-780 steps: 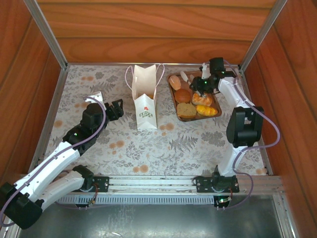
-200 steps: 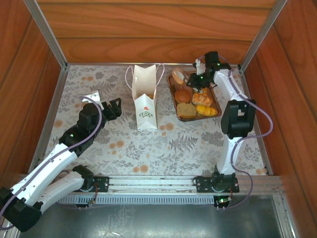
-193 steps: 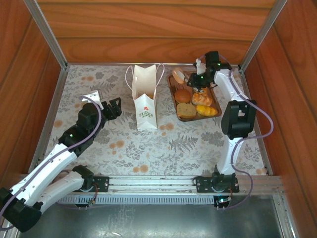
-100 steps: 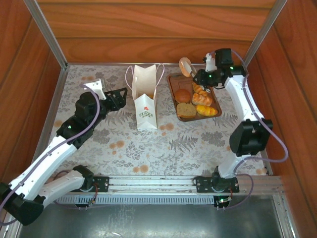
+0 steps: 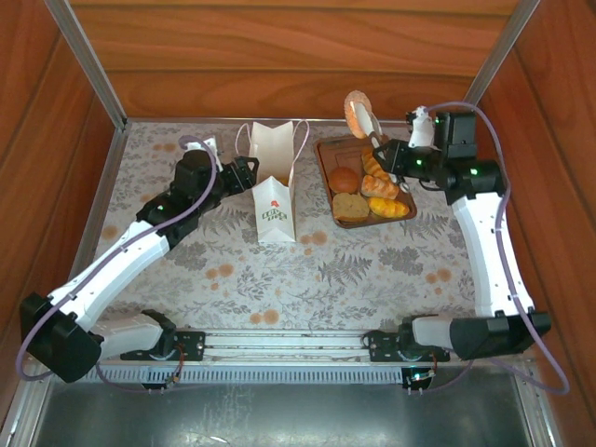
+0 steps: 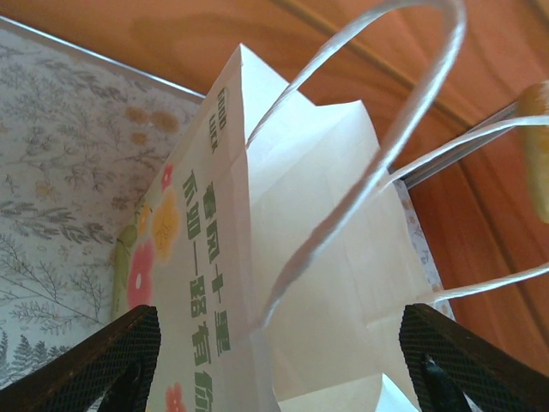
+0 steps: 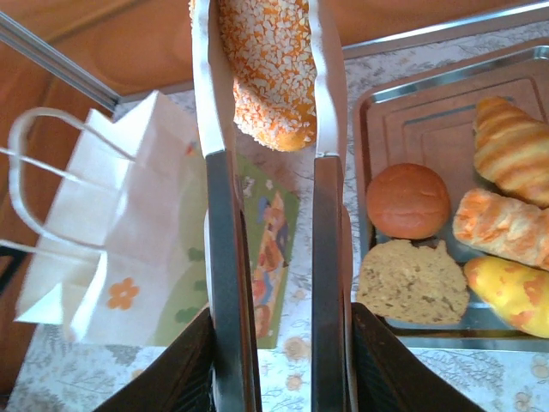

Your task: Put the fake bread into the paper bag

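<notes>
Gripping the sugar-crusted bun (image 7: pixel 264 69) lengthwise, R gripper (image 5: pixel 365 126) hung above tray's (image 7: pixel 429 120) far-left corner; paper bag (image 5: pixel 272 177) mouth lay to its left. L gripper (image 5: pixel 247 173) was open at bag's left side, nearer but empty.

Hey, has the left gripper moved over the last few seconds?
Yes. The left gripper has moved toward the back wall and rightward, up to the paper bag.

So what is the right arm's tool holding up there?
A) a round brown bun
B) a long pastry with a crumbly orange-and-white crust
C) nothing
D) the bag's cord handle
B: the right tool has its two fingers clamped on a long crumb-crusted pastry, while the round bun lies on the tray.
</notes>
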